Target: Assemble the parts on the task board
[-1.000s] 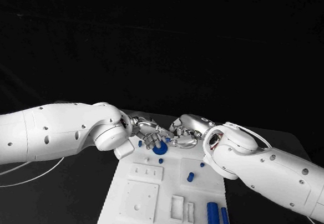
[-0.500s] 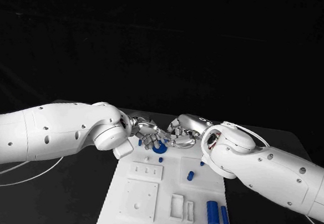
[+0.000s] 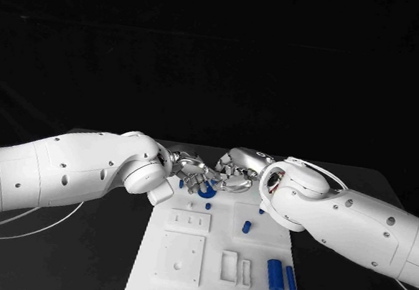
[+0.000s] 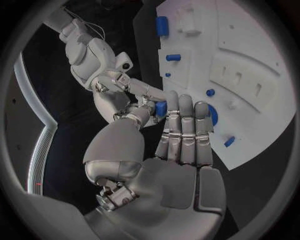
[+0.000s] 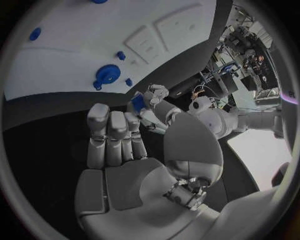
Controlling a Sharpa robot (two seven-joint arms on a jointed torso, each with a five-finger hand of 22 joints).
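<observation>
Near edge of the task board [image 3: 150,282], lower middle of the head view: two blue cylinders [image 3: 276,276] lie side by side at lower right, beside two white slotted blocks [image 3: 235,270]. A white square block [image 3: 181,257] sits to their left, and a smaller block [image 3: 190,221] with three slots is above it.

Mid-board: short blue peg [image 3: 247,227] lies loose; a small blue stud [image 3: 208,206] sits nearer the hands.

Far end, centre of frame: both hands meet over the board's top edge. Blue gear [image 5: 107,74] lies flat on the board just under them.

Small blue part [image 4: 161,108] is pinched between the two hands: left hand [image 3: 192,169] has its fingers straight and close together, fingertips against the part; right hand [image 3: 235,175] has fingers curled in, thumb and a finger on the same piece. Which hand carries the load, cannot tell.

Handling judgement: rigid moulded plastic, very light, smooth, so likely slippery against metal fingertips. Best grip is on its opposite flat sides, leaving the mating end free. Not fragile, but easy to drop during the transfer.
</observation>
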